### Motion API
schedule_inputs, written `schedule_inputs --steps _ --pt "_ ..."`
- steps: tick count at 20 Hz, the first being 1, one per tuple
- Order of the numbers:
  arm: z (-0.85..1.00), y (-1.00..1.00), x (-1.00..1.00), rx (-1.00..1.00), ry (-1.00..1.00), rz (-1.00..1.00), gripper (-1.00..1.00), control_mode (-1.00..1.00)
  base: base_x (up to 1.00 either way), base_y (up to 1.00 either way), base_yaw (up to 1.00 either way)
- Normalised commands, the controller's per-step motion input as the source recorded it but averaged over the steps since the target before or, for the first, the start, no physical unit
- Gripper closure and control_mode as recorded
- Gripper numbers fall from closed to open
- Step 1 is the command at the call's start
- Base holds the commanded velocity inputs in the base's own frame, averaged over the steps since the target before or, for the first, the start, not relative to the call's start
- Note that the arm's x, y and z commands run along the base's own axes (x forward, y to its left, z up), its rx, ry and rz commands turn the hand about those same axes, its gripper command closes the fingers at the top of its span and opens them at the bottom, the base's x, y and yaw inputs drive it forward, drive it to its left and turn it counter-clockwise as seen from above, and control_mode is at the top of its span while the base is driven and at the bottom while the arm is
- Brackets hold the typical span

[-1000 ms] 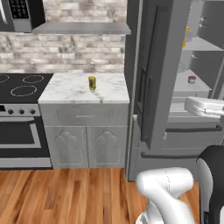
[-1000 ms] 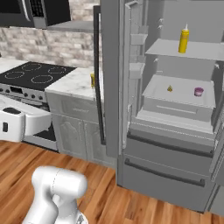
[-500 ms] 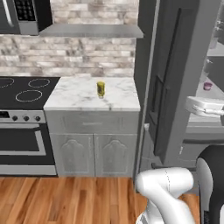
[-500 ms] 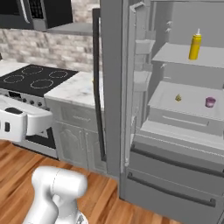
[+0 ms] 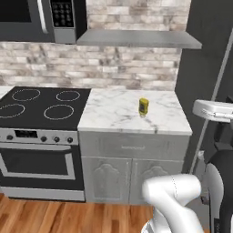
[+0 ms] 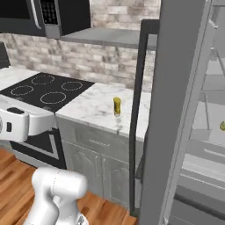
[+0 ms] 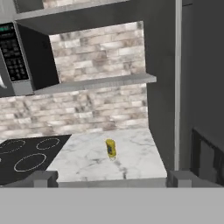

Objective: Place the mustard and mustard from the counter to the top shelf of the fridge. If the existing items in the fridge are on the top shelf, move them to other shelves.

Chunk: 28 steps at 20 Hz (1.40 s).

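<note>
Hand view: the short mustard bottle (image 7: 110, 148) stands upright near the middle of the marble worktop (image 7: 83, 162), between the black stovetop (image 7: 26, 159) and the dark fridge (image 7: 201, 87). The pincer (image 7: 113, 178) hangs well back from it, jaws spread wide, gripping nothing.

Black stovetop (image 5: 41, 105) with four ring burners, ahead-left of the jaws. Oven (image 5: 38, 166) beneath, knobs along its front panel. Microwave (image 5: 43, 20) mounted high left. Brick backsplash (image 5: 91, 68) straight ahead. Wood floor (image 5: 54, 216) below.
</note>
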Motion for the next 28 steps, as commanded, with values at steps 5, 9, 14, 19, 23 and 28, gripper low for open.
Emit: schedule_inputs --steps 5,9,14,19,23,28 --pt "0.00 0.00 0.00 0.00 0.00 0.00 -1.00 1.00 0.74 0.43 0.03" --pt "0.00 0.00 0.00 0.00 0.00 0.00 -1.00 1.00 0.66 0.06 0.00" --pt "0.00 0.00 0.00 0.00 0.00 0.00 -1.00 1.00 0.51 0.00 0.00" --pt "0.00 0.00 0.00 0.00 0.00 0.00 -1.00 1.00 0.47 0.00 0.00" --pt "0.00 0.00 0.00 0.00 0.00 0.00 -1.00 1.00 0.46 0.00 0.00" --pt "-0.03 -0.02 0.04 0.00 0.05 0.00 -1.00 -1.00 0.30 0.00 0.00"
